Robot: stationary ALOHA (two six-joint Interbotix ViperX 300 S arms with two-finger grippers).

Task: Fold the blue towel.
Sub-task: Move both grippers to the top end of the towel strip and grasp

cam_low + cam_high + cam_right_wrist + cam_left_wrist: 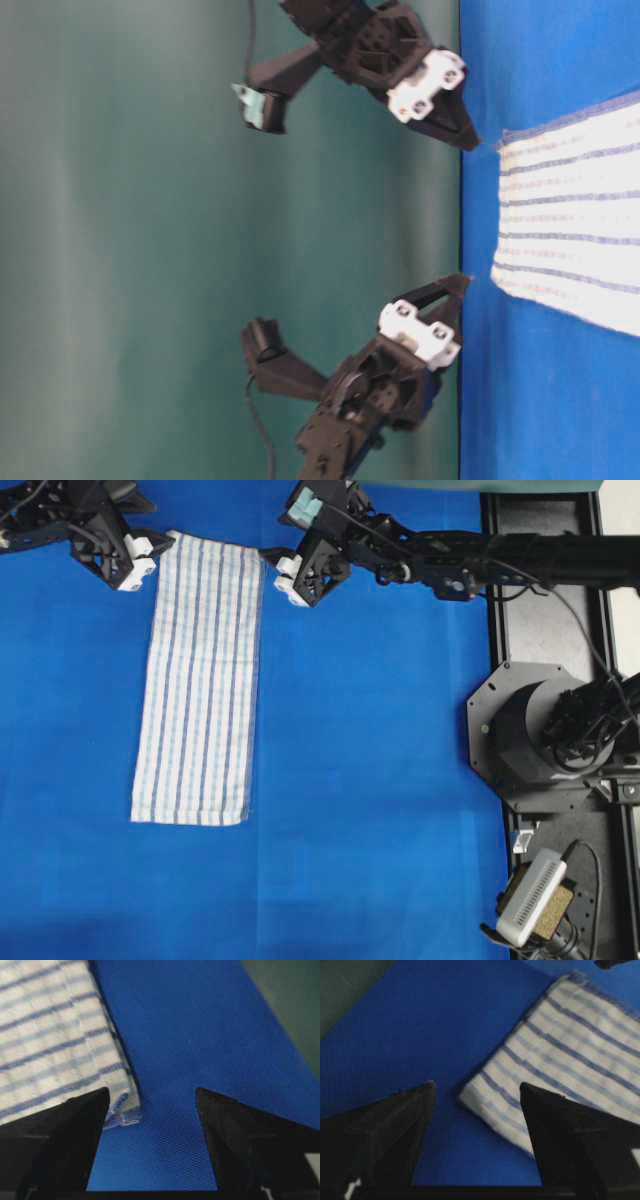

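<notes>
The blue towel (pixel 200 675) is a long narrow white strip with blue stripes, lying flat on the blue table covering (pixel 370 780). My left gripper (pixel 158 558) is open at the towel's far left corner; in the left wrist view (pixel 476 1085) that corner of the towel (pixel 570 1045) lies between the jaws. My right gripper (pixel 275 575) is open at the far right corner; in the right wrist view (pixel 151 1090) the towel's corner (pixel 50 1035) lies just inside the left finger. From table level both the right gripper (pixel 468 135) and the left gripper (pixel 458 300) hover at the towel's end (pixel 580 210).
The right arm's black base (pixel 545 720) and a white box-shaped device (pixel 535 895) sit on the black strip along the right side. A green backdrop (pixel 150 250) stands behind the far table edge.
</notes>
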